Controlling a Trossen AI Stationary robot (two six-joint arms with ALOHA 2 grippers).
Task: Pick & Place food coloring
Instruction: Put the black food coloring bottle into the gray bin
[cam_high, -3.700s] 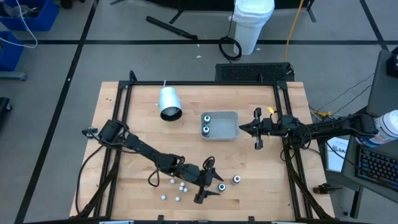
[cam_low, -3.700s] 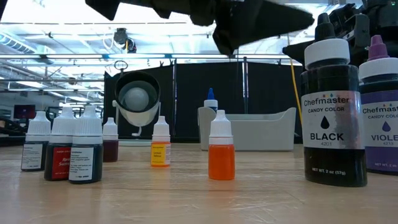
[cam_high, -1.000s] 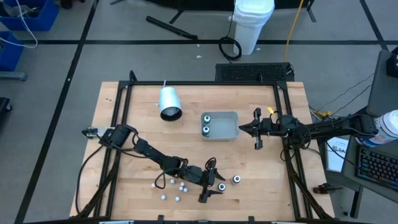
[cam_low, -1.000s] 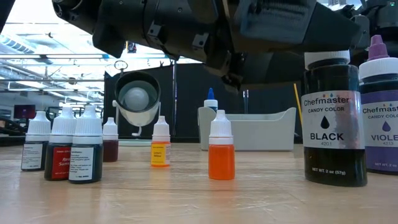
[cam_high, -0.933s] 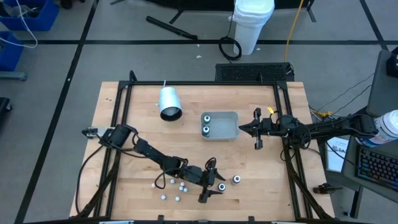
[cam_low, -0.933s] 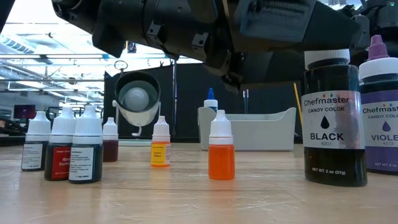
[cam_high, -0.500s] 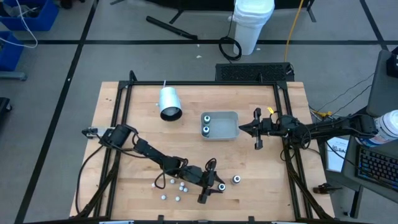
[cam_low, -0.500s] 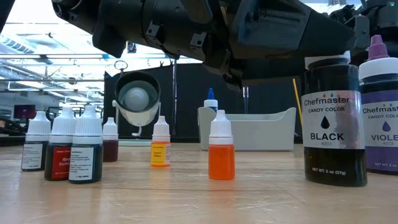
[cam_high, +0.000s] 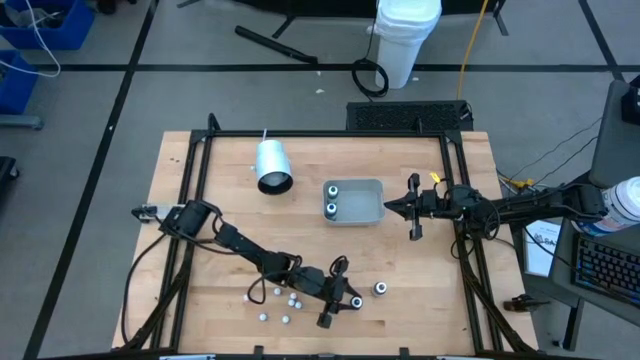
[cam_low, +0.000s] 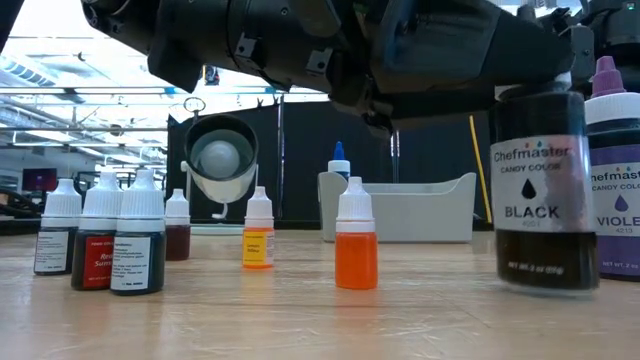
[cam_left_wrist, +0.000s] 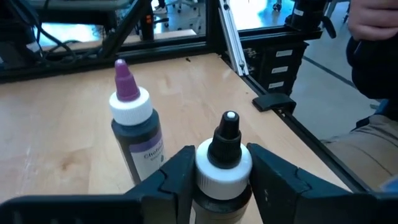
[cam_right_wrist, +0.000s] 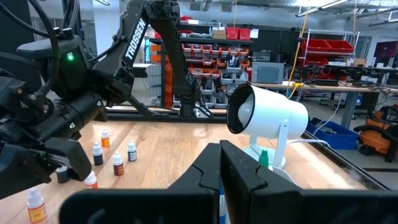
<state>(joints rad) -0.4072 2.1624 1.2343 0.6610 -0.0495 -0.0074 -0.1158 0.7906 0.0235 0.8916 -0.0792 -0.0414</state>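
Observation:
A black food coloring bottle (cam_left_wrist: 224, 163) with a white collar and black tip stands near the table's front, right of the middle, and my left gripper (cam_high: 350, 297) is shut on it. In the low view the bottle (cam_low: 545, 190) leans a little. A violet bottle (cam_left_wrist: 134, 134) stands upright on its base just to its right (cam_high: 380, 288). Several small dropper bottles (cam_low: 100, 245) stand to the left, with an orange one (cam_low: 356, 240) nearer. My right gripper (cam_high: 403, 208) waits shut at the right, beside the tray (cam_high: 372, 190). My left gripper pinches the black bottle's white collar (cam_left_wrist: 205, 171) between its two fingers (cam_left_wrist: 177, 177), one on each side. The fingers come nearly level from the table's left. The bottle is tilted slightly; whether its base (cam_low: 548, 288) is clear of the table I cannot tell.
The grey tray holds two bottles (cam_high: 332, 198). A white cylinder (cam_high: 272, 165) on a stand lies at the back left. A black frame (cam_high: 200, 150) rims the table. A person (cam_left_wrist: 373, 43) sits beyond the front edge.
My left gripper has shut on the black bottle without moving off. The bottle, upright a second ago, has tipped slightly and shifted a little toward the violet bottle.

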